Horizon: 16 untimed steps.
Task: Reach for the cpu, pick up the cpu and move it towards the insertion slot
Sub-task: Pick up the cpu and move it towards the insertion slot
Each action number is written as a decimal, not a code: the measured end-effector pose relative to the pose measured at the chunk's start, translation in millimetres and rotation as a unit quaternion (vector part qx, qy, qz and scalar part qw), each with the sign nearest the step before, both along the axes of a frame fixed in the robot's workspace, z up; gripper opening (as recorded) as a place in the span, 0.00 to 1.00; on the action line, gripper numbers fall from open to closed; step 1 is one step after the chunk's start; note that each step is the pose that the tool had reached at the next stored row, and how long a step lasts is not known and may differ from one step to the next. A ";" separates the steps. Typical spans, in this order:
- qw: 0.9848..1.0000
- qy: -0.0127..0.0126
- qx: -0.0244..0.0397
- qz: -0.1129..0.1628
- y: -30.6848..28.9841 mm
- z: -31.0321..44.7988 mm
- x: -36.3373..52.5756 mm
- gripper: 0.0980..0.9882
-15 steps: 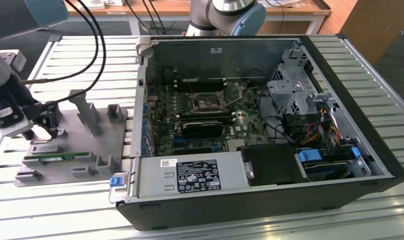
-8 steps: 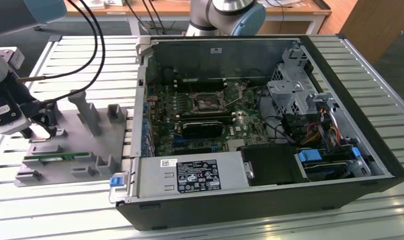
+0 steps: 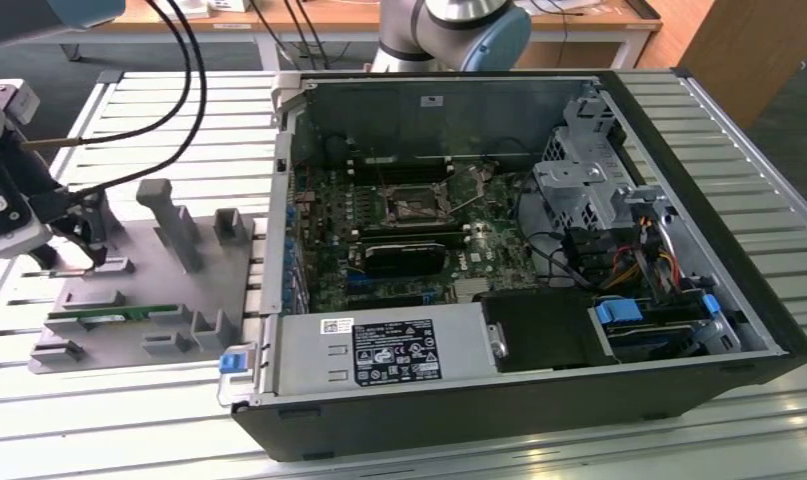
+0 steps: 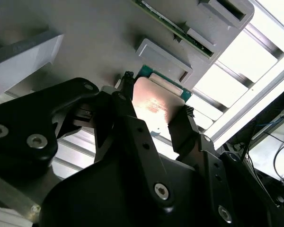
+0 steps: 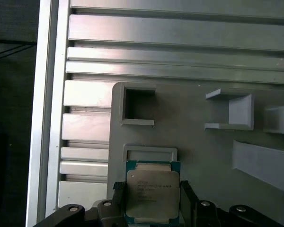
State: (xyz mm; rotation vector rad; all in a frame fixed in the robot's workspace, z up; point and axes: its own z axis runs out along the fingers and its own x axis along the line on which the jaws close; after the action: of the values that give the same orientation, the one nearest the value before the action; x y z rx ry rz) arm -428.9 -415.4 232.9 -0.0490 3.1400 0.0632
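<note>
1. Grey plastic fixture tray (image 3: 136, 265) with raised pockets lies on the slatted aluminium table (image 3: 123, 105), at the exterior view's left of the open black computer case (image 3: 537, 420).
2. We find the silvery-grey square cpu with a thin green rim (image 5: 152, 194) close to one edge of this tray. It lies just beside a shallow rectangular recess (image 5: 150, 153) and one place along from the square corner pocket (image 5: 138, 105).
3. The black two-fingered gripper (image 5: 151, 189) stands over the cpu. In both wrist views its fingers (image 4: 125, 101) bear on two opposite sides of the chip, clamping it. We cannot tell whether the chip is clear of the tray.
4. The insertion slot, a dark square socket in a silvery frame (image 3: 414, 208), sits on the green motherboard (image 3: 326, 235) inside the case, well apart from the gripper.
5. A long narrow green memory stick (image 3: 103, 315) rests in a holder near another edge of the tray.
</note>
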 end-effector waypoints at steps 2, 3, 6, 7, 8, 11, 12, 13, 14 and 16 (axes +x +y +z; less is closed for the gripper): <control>1.000 0.000 0.000 0.000 0.1 6.4 -0.1 0.50; 1.000 0.000 0.000 0.000 0.1 9.4 0.0 0.50; 1.000 0.000 0.000 0.000 0.2 18.7 0.0 0.50; 1.000 0.000 0.000 0.000 0.3 21.5 0.0 0.50; 1.000 0.000 0.000 0.000 0.3 24.3 0.0 0.50; 1.000 0.000 0.000 0.000 0.4 33.6 0.0 0.50; 1.000 0.000 0.000 0.000 0.5 36.9 0.0 0.50; 1.000 0.000 0.000 0.000 0.5 40.6 0.0 0.50; 1.000 0.000 0.000 0.000 0.5 44.1 0.0 0.50; 1.000 0.000 0.000 0.000 0.6 50.7 0.0 0.50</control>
State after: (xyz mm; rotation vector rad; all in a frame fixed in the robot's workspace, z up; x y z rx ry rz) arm -428.9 -414.8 283.6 -0.0489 3.1400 0.0636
